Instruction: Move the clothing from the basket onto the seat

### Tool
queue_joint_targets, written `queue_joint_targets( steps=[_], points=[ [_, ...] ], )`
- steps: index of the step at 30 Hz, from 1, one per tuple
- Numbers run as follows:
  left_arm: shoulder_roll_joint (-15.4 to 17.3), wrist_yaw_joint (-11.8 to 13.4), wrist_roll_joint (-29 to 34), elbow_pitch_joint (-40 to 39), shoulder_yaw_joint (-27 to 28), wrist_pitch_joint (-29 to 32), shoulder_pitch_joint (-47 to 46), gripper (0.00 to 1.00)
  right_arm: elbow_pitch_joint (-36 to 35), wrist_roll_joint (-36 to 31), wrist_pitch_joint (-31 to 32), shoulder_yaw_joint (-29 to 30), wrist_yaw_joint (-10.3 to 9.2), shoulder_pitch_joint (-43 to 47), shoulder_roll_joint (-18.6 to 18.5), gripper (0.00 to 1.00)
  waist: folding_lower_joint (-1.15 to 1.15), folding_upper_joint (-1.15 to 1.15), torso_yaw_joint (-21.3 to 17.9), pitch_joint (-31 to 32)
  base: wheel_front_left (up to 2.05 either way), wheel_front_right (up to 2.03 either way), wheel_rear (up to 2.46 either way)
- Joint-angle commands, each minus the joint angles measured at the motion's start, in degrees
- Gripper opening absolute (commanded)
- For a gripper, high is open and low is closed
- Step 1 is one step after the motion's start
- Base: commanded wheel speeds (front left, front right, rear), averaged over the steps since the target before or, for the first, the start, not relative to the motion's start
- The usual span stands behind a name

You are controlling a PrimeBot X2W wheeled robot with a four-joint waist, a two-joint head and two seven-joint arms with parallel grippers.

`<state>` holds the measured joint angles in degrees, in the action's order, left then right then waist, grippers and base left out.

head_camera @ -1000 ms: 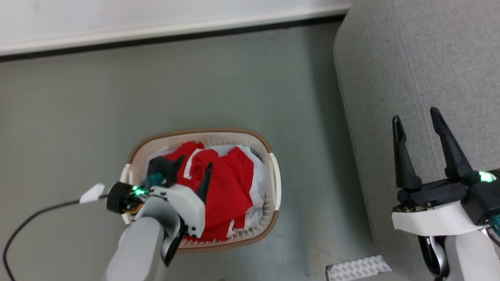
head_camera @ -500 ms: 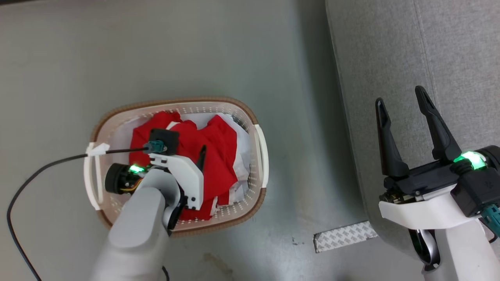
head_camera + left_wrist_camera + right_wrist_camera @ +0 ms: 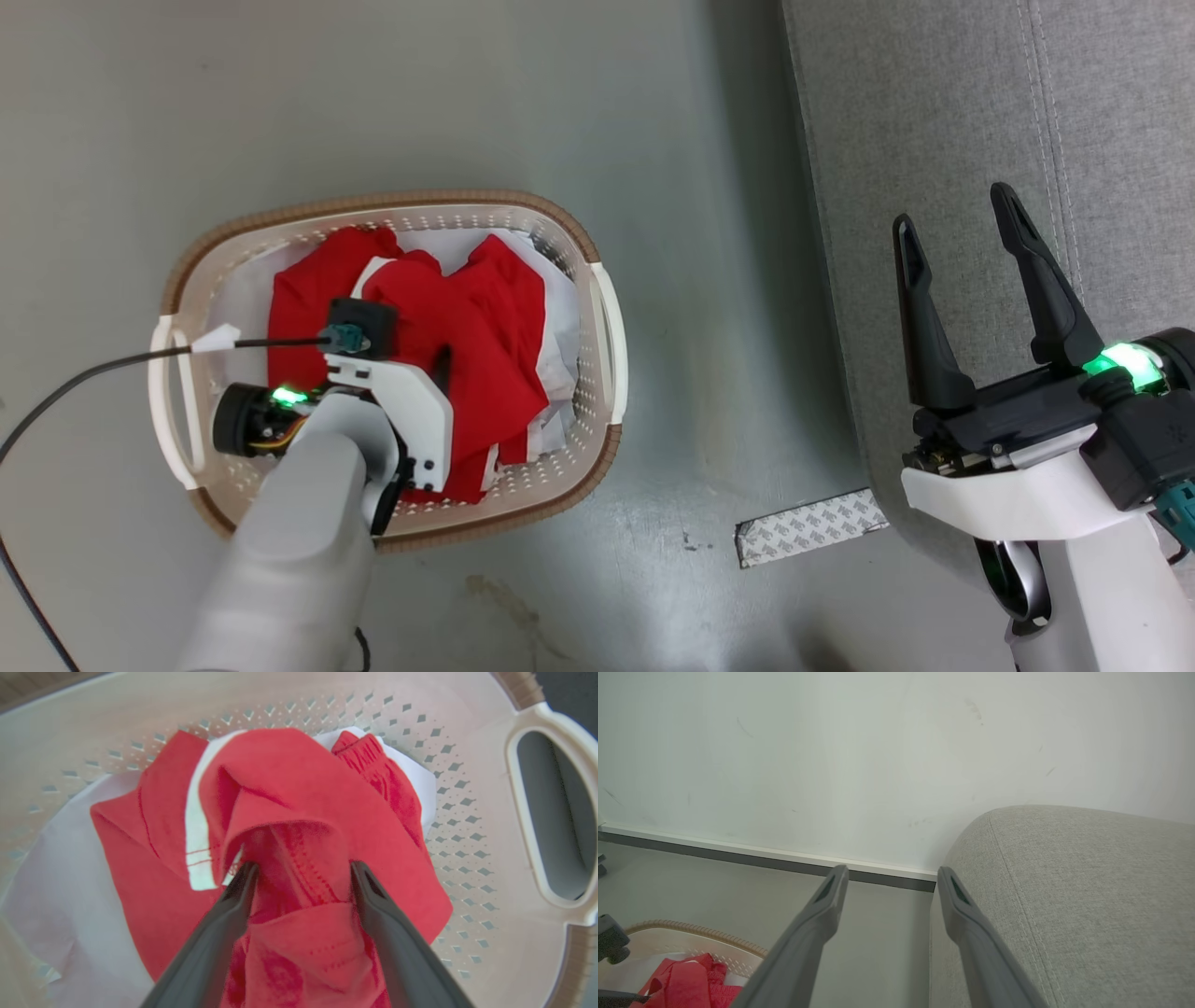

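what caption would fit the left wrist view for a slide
Open left gripper straddling a raised fold of the red clothing inside the basket.

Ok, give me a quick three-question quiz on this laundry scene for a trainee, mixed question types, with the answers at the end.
1. What lies under the clothing in the basket?
2. True or false: the left gripper is shut on the clothing.
3. In the head view, the right gripper shows against: A) the basket, B) the seat, C) the clothing.

Key
1. A white sheet.
2. False: it is open, straddling a raised red fold.
3. B.
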<state>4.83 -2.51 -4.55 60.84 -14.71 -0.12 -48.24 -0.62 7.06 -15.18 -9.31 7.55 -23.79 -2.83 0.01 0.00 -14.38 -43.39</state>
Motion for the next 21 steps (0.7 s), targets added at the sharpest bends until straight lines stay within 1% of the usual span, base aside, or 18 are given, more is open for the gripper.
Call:
queue_joint_targets(
  steps=[1,2,3,4,5,6,9,13,21],
  points=[
    [0.3,-0.4,0.1,0.9,-0.3,-0.5,-0.8,1.0,-0.2,0.3,0.0,-0.1,-0.12,-0.9,-0.1,1.0,-0.01,0.0,0.0,-0.2,0.0,0.0,0.0],
    [0.3,-0.6,0.1,1.4,-0.5,-0.9,-1.1,1.0,-0.2,0.4,0.0,-0.1,-0.12,-0.9,-0.1,1.0,-0.01,0.0,0.0,-0.2,0.0,0.0,0.0],
    [0.2,-0.9,0.0,1.9,-0.7,-1.2,-1.3,0.83,-0.1,0.4,0.0,-0.1,-0.12,-0.9,-0.1,1.0,-0.01,0.0,0.0,-0.3,0.0,0.0,0.0],
    [0.1,-1.0,-0.1,2.4,-0.9,-1.7,-1.5,0.42,0.0,0.5,0.0,0.0,-0.12,-0.9,-0.1,1.0,-0.01,0.0,0.0,-0.2,0.0,0.0,0.0],
    [0.0,-1.3,0.4,3.0,-1.6,-1.9,-1.7,0.12,0.1,0.5,0.0,0.1,-0.12,-0.8,-0.1,1.0,-0.01,0.0,0.1,-0.1,0.0,0.0,0.0],
    [-0.2,-1.5,0.5,3.3,-1.8,-2.4,-1.7,0.0,0.3,0.5,0.0,0.2,-0.12,-0.8,-0.1,1.0,-0.01,0.0,0.2,0.1,0.0,0.0,0.0],
    [-0.5,-2.2,-0.2,4.5,-2.4,-4.0,-1.7,0.0,0.9,0.4,0.0,0.9,-0.12,-0.4,-0.1,1.0,-0.01,0.0,1.0,1.5,0.0,0.0,0.0],
    [-1.0,-3.3,-2.2,5.4,-2.4,-6.7,0.6,0.0,2.1,0.6,0.0,1.5,-0.12,0.8,-0.1,1.0,-0.01,0.0,2.4,5.0,0.0,0.0,0.0],
    [-1.0,-4.8,-6.4,4.2,-1.9,-11.8,6.8,0.0,5.0,0.4,0.0,3.0,-0.12,4.0,-0.2,1.0,-0.01,0.0,6.0,15.3,0.0,0.0,0.0]
  ],
)
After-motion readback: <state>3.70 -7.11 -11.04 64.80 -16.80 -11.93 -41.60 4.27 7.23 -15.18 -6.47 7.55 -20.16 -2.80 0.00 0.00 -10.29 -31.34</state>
